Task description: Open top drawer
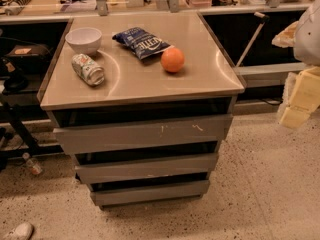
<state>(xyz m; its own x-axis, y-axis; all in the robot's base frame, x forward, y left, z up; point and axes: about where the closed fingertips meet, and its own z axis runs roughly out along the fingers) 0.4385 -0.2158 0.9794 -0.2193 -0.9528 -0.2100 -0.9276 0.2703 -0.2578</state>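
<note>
The top drawer point(142, 133) is the widest of three grey handleless drawers in a steel cabinet, with small pale scratches right of centre on its front. Its front sits just under the countertop point(200, 79), with a dark gap above it. Two narrower drawers point(147, 168) sit below it. My gripper point(300, 100), cream-yellow, hangs at the right edge of the camera view, to the right of the cabinet and apart from it, above the height of the top drawer. It touches nothing.
On the countertop are a white bowl point(84, 39), a can lying on its side point(88, 69), a blue chip bag point(141, 42) and an orange point(172, 60). A bottle point(32, 165) lies on the speckled floor at the left. A cluttered counter runs behind.
</note>
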